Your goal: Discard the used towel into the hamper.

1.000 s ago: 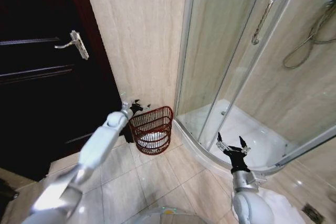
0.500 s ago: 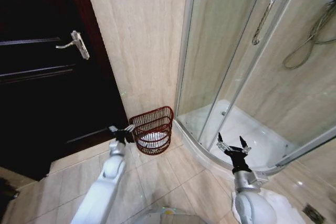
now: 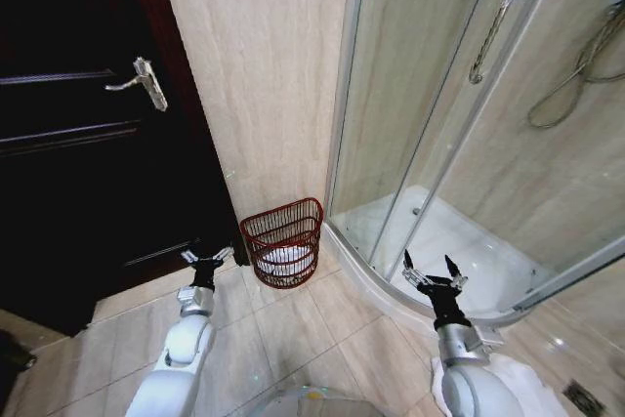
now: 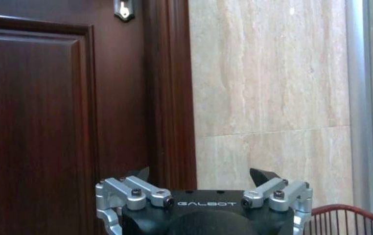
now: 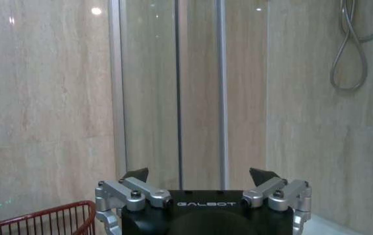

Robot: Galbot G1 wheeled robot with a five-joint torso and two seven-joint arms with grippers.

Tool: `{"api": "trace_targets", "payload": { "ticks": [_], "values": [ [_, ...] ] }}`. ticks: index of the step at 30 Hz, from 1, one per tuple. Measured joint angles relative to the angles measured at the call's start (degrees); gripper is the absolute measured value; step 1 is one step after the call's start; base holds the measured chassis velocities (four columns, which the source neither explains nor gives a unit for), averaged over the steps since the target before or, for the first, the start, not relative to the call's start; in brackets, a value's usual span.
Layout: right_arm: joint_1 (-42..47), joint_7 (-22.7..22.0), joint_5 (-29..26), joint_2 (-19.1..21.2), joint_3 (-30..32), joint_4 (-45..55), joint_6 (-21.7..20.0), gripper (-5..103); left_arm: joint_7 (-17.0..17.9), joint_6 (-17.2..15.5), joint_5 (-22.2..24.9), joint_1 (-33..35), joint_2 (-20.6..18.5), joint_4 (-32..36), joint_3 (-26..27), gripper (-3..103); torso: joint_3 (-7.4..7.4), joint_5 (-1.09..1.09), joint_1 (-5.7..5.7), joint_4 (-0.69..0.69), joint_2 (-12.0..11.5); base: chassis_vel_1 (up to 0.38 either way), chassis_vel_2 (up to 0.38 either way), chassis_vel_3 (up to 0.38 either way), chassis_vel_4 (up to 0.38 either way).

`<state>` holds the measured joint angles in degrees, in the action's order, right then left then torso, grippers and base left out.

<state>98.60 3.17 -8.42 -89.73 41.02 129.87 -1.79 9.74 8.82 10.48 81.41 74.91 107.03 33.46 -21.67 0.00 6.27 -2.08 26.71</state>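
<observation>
- Floor [image 3: 293, 339]: light beige tiles with thin grout lines, running up to the hamper and past it on both sides.
- Wall [image 3: 264, 75]: beige stone-look tiles directly behind the hamper.
- Door [image 3: 78, 144]: dark wood, panelled, left of the hamper, carrying a metal lever handle [image 3: 142, 81] high above the hamper's rim level.
- Shower enclosure [image 3: 469, 144]: curved glass panels in metal frames, right of the hamper; its raised white base curves away just beside the hamper. A shower hose [image 3: 576, 65] hangs on the far wall inside.
- Hamper [image 3: 284, 241]: stands upright on the floor against the wall, between the door and the shower base. Its long axis is vertical, the open mouth faces up, and the body tapers downward.
- White cloth [image 3: 283, 259]: lies inside the hamper, low in the basket, visible through the openwork.
- Left gripper [image 3: 205, 259]: well above the floor, left of the hamper and apart from it, in front of the door; fingers spread and empty.
- Right gripper [image 3: 430, 270]: right of the hamper, over the shower base edge; fingers spread and empty.
</observation>
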Motion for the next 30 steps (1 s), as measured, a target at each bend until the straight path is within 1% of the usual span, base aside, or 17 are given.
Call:
{"api": "trace_targets", "payload": {
  "ticks": [8,13,17,26,30],
  "values": [
    [0.6,-0.2,-0.2,0.3,0.6,0.4,-0.2,100,-0.3,0.0,-0.3,-0.2,-0.4,-0.8,0.0,100,0.00,0.00,0.00,-0.02,0.0,0.000,0.000,0.000,0.000],
    [0.7,-0.1,-0.1,0.2,0.5,0.4,-0.2,100,-1.0,0.1,-0.3,-0.9,-1.6,-1.7,0.8,100,0.00,0.00,0.00,-0.01,0.0,-0.006,-0.002,0.010,0.006],
    [0.2,-0.1,1.4,-0.1,0.6,0.2,0.5,100,-1.8,-0.1,0.3,-1.6,-2.4,-1.7,2.0,100,0.00,0.02,0.00,-0.01,0.0,-0.028,-0.048,0.039,0.047],
    [0.7,-0.7,2.4,-0.3,0.5,0.2,0.7,100,-1.9,0.0,0.3,-0.8,-1.9,-1.6,0.3,100,0.00,0.00,0.00,-0.01,0.0,-0.026,-0.079,0.033,0.097],
    [0.7,-1.3,3.4,-0.1,1.1,-0.4,1.0,100,-2.1,0.5,0.3,-0.7,-2.7,-2.0,0.0,100,0.00,0.01,0.00,0.00,0.0,-0.024,-0.119,0.025,0.107]
  ]
}}
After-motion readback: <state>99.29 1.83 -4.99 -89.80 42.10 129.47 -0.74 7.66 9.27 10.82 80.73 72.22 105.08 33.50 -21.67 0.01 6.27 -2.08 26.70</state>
